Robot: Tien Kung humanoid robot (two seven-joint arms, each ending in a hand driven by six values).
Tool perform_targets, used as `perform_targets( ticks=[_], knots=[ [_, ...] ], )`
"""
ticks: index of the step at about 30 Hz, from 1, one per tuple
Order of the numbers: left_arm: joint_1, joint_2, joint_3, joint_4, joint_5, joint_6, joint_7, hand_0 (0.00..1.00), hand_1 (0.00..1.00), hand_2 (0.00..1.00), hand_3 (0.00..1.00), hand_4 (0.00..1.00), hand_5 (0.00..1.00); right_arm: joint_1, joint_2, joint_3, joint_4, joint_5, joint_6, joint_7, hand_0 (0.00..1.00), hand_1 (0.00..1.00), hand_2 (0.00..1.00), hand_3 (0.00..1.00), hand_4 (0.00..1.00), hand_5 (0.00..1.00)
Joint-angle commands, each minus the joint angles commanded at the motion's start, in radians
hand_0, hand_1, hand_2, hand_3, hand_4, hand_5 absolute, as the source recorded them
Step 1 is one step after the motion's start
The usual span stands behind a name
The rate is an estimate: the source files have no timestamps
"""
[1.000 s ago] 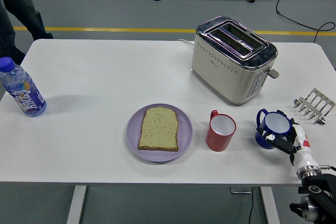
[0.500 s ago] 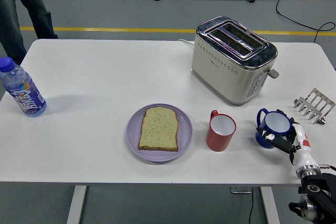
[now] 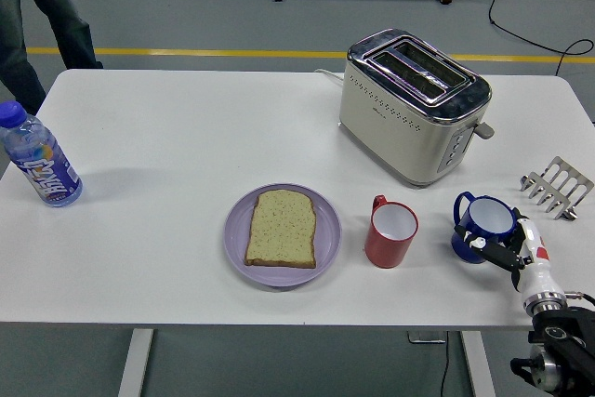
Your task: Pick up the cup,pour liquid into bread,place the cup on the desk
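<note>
Right hand at blue cup, grasp unconfirmed

Right hand (image 3: 514, 253) at the blue cup (image 3: 482, 226), fingers against its near side; closure cannot be told. Blue cup upright, right of red mug (image 3: 390, 232); bread (image 3: 282, 227) on plate (image 3: 236, 246) left of mug. Toaster (image 3: 414, 103) behind mug. Bottle (image 3: 37, 165) label unreadable. Left hand absent.

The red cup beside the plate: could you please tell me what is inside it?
The red cup shows a white inner wall and no visible liquid; its bottom is hidden by the near rim, so contents there cannot be judged.
</note>
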State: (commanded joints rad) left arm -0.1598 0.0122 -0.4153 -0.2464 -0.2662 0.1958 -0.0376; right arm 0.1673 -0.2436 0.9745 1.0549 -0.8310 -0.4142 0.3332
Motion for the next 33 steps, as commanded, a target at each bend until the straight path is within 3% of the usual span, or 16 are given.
perform_targets(
  ticks=[8,9,14,15,33],
  knots=[
    [-0.001,0.000,0.001,0.000,0.000,0.000,0.000,0.690,0.756,0.773,0.611,0.396,0.998,0.003,0.001,-0.006,-0.006,0.029,-0.001,0.020,0.641,0.574,0.638,0.713,0.841,0.002],
    [-0.001,0.000,0.001,0.000,0.000,0.000,0.000,0.690,0.756,0.773,0.611,0.396,0.998,0.003,0.001,-0.006,-0.007,0.032,-0.001,0.022,0.596,0.531,0.598,0.664,0.755,0.002],
    [0.000,0.000,0.001,0.000,0.001,0.000,0.000,0.690,0.756,0.773,0.611,0.396,0.998,0.003,0.001,-0.007,-0.008,0.047,0.002,0.032,0.596,0.531,0.598,0.664,0.755,0.002],
    [0.000,0.000,0.000,0.000,0.002,0.000,0.001,0.690,0.756,0.773,0.611,0.396,0.998,0.003,0.001,-0.007,-0.007,0.049,0.003,0.034,0.576,0.505,0.572,0.628,0.713,0.002],
    [0.003,-0.001,-0.014,-0.001,0.025,0.004,0.007,0.690,0.756,0.773,0.611,0.396,0.998,-0.006,0.001,0.010,0.002,0.048,-0.018,0.039,0.518,0.462,0.544,0.602,0.707,0.002]
  ],
)
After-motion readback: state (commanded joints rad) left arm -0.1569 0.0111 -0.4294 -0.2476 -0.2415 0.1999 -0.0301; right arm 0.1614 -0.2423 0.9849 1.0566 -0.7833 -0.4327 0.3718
